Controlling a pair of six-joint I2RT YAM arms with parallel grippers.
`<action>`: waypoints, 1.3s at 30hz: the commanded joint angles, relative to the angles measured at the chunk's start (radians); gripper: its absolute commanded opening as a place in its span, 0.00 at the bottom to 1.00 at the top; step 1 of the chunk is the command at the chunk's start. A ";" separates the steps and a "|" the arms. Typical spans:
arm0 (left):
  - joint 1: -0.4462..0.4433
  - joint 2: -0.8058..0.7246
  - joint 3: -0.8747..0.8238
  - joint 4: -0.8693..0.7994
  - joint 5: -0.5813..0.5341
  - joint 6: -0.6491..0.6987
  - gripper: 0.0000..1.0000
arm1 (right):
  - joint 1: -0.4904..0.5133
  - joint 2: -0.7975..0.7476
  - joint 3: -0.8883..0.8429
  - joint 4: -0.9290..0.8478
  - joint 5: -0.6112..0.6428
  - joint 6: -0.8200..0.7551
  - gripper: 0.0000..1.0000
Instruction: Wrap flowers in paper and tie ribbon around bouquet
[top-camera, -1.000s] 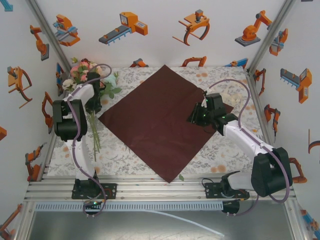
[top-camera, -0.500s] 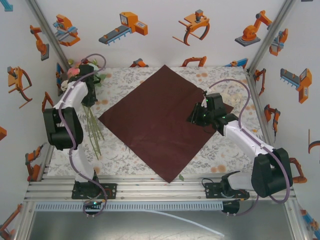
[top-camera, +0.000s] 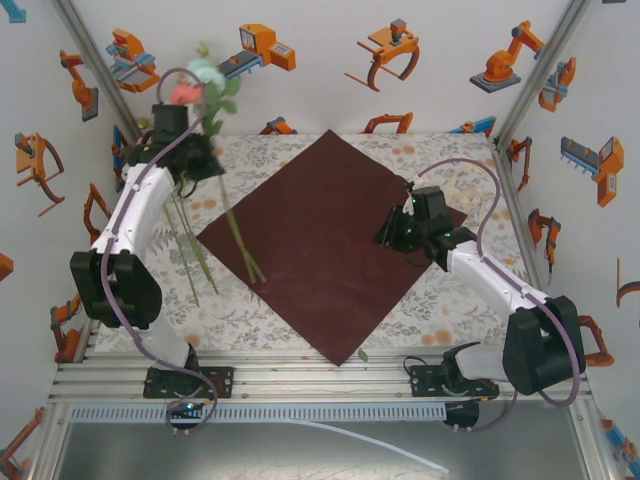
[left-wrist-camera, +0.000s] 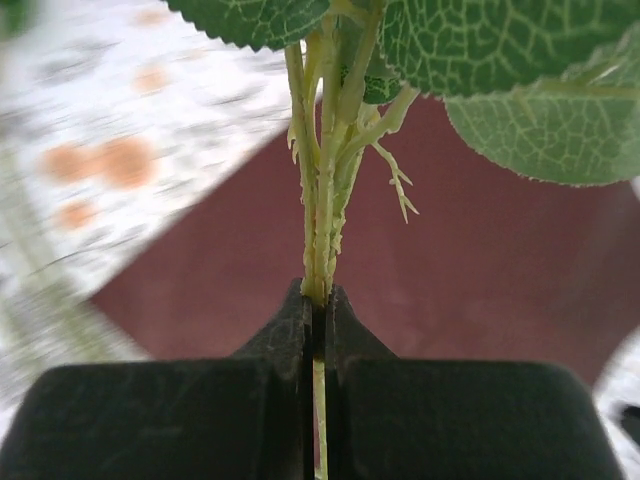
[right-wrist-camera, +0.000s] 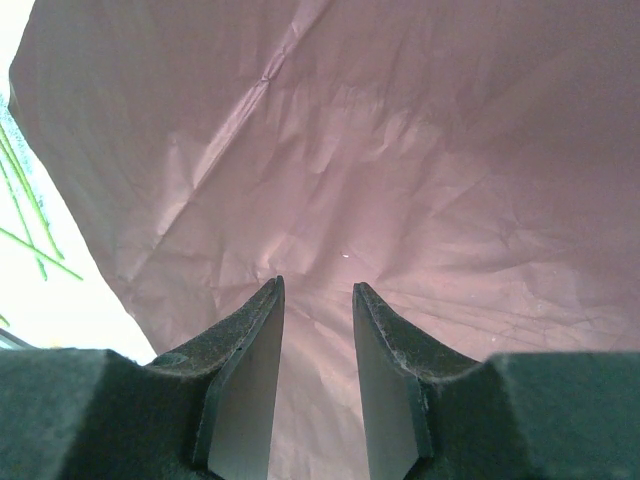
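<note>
Now that my left claw (top-camera: 197, 156) has shut on the flowers (top-camera: 203, 82), the top view shows them lifted off the desk (top-camera: 440, 300). The blooms are high and the stem ends hang over the left corner of the paper (top-camera: 320, 240); a second ago they lay far left. Loose stems (top-camera: 188, 255) remain on the desk, so I may need another pick. My left wrist view shows the jaws clamped on several stems. My right claw (right-wrist-camera: 317, 288) hasn't moved, jaws apart over the paper.
</note>
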 joint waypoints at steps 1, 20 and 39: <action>-0.113 0.133 0.099 0.076 0.182 -0.091 0.00 | 0.001 -0.022 0.019 0.000 0.008 0.014 0.35; -0.242 0.951 0.846 -0.142 0.112 -0.083 0.19 | 0.001 -0.067 -0.007 -0.033 0.033 0.001 0.35; -0.072 0.319 0.272 -0.210 -0.693 0.178 0.44 | 0.001 -0.058 0.013 -0.005 0.013 0.004 0.35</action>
